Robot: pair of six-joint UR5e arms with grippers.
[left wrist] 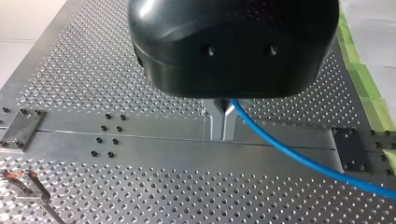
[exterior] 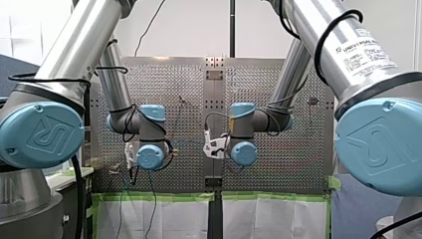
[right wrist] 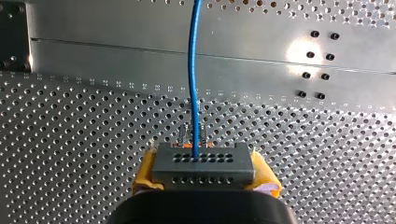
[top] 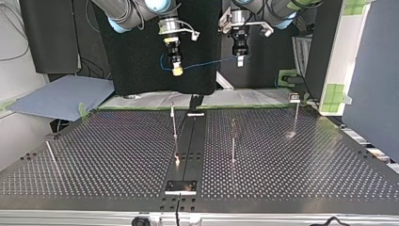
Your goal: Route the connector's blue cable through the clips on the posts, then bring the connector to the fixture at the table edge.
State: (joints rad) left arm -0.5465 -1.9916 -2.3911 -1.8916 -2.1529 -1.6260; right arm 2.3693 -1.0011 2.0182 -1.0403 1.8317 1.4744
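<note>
Connector (right wrist: 204, 165), a grey block with rows of holes, sat clamped between the yellow pads (right wrist: 145, 171) of my right hand (top: 177, 70), up in the air over the bench (top: 282, 160). Blue cable (right wrist: 193, 84) left the connector's front face and ran straight ahead of that hand. In the top view the cable hung slack between the two hands, with a small loop beside my right hand, then across to my left hand (left wrist: 222, 123). Left hand's metal fingers (left wrist: 215, 122) were pressed together on the cable just under the black body; from there the cable trailed off to one side over the bench. Both hands were raised, well above the posts.

Four thin posts stood on the perforated bench in the top view: one (top: 174, 125) just beside the centre strip (top: 193, 141), one (top: 233, 141) on the strip's other side, one (top: 295, 115) far toward the view's right, and one (top: 51, 155) leaning near the left edge. Cable touched none of them. A small plate (top: 181, 187) sat at the strip's near end, by the bench edge. Left wrist view showed a clip (left wrist: 23, 182) on a post top, well apart from the fingers.
</note>
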